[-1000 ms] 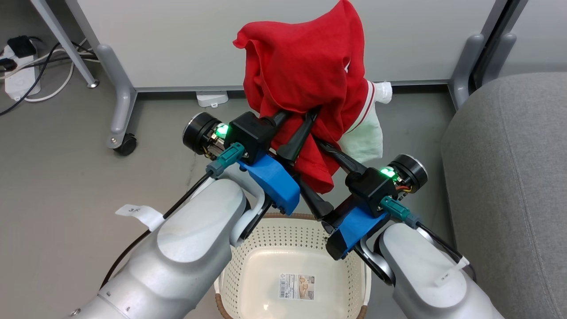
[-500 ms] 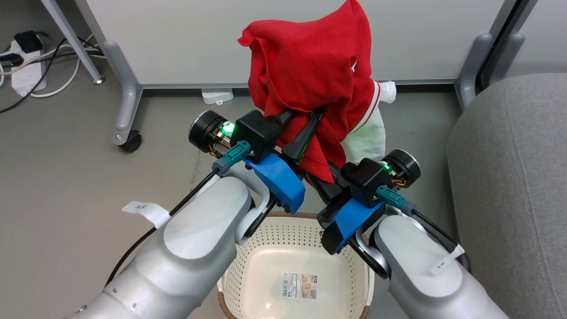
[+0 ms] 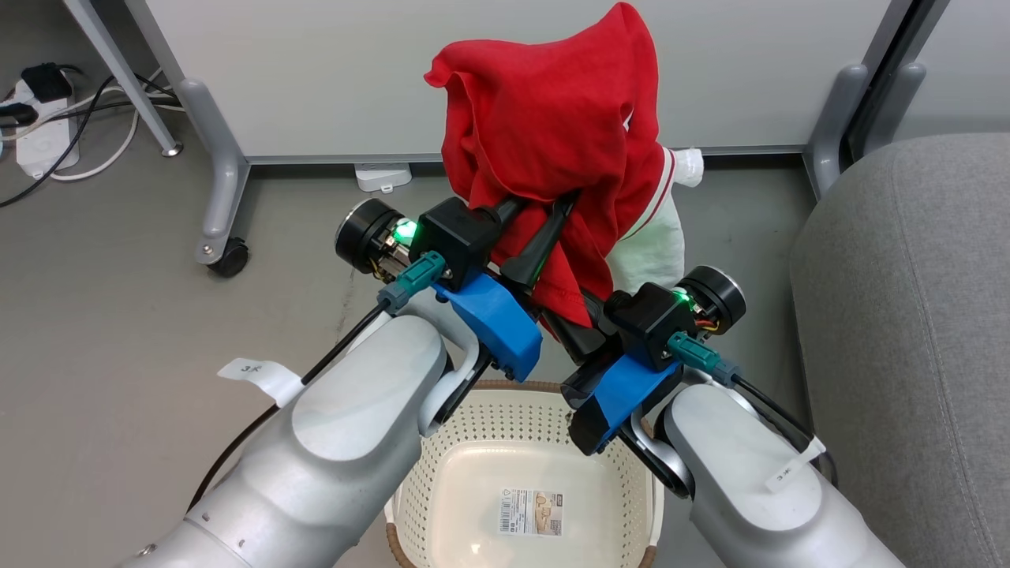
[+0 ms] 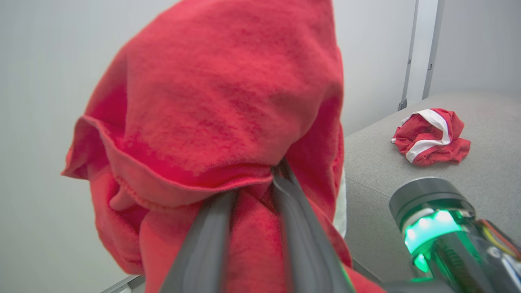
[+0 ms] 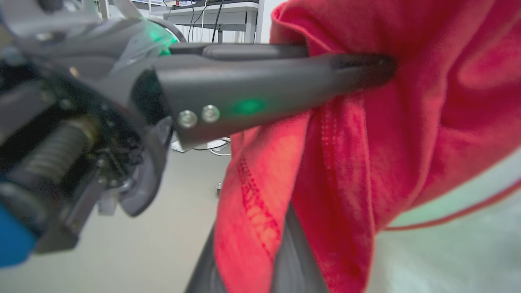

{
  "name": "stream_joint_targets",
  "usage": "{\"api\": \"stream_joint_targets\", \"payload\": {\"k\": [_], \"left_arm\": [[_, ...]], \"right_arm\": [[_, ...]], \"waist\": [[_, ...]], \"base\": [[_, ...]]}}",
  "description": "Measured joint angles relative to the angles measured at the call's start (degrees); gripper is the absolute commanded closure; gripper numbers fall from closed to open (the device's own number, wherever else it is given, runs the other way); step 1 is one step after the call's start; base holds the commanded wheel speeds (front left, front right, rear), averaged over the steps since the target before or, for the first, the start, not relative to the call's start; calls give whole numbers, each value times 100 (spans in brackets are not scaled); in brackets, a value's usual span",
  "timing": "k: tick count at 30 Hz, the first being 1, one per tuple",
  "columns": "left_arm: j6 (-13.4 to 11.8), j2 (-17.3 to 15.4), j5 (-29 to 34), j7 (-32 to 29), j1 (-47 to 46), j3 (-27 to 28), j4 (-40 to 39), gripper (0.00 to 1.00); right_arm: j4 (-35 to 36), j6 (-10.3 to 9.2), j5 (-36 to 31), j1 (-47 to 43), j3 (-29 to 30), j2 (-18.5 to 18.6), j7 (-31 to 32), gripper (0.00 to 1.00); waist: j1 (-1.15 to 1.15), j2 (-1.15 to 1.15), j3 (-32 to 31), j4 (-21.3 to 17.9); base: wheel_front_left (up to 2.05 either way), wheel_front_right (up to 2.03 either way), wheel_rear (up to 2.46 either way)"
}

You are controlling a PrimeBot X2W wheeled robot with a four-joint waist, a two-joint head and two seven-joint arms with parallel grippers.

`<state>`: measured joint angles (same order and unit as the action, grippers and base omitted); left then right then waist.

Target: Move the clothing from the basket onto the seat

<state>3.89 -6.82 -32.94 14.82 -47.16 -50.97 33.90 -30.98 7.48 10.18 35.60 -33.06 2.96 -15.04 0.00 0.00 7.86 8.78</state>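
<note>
Basket (image 3: 513, 418) on grey floor (image 3: 118, 331); seat (image 3: 907, 315) near; clothing (image 3: 544, 118) aloft

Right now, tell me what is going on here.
The robot is handling one red jersey: the left gripper and right gripper hold it bunched in the air, above and beyond the basket, whose floor bears just a label. A second jersey lies crumpled on the grey seat.

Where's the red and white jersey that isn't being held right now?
The crumpled red jersey with white trim lies on the grey woven sofa cushion, at the right of the left wrist view, apart from the held red jersey.
</note>
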Motion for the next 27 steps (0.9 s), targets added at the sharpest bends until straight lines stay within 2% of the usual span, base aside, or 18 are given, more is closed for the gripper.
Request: {"api": "stream_joint_targets", "payload": {"k": [5,6,7,8,9,27], "left_arm": [[7,13,-1,1,-1,0,31,100],[15,16,-12,1,-1,7,34,93],[19,22,-33,4,-1,7,45,72],[22,26,-33,9,-1,3,59,30],[24,27,-32,9,-1,3,62,0],[-59,-30,110,18,-63,76,-68,0]], "right_arm": [[13,0,0,0,-21,0,0,100],[13,0,0,0,-23,0,0,100],[14,0,0,0,-26,0,0,100],[14,0,0,0,-32,0,0,100],[14,0,0,0,-35,0,0,100],[45,0,7,-27,45,-2,1,100]], "waist": [[0,0,-5,12],[0,0,-6,13],[0,0,-8,13],[0,0,-9,13],[0,0,-9,12],[0,0,46,-77]], "base": [[0,0,0],[0,0,0],[0,0,0],[0,0,0],[0,0,0],[0,0,0]]}}
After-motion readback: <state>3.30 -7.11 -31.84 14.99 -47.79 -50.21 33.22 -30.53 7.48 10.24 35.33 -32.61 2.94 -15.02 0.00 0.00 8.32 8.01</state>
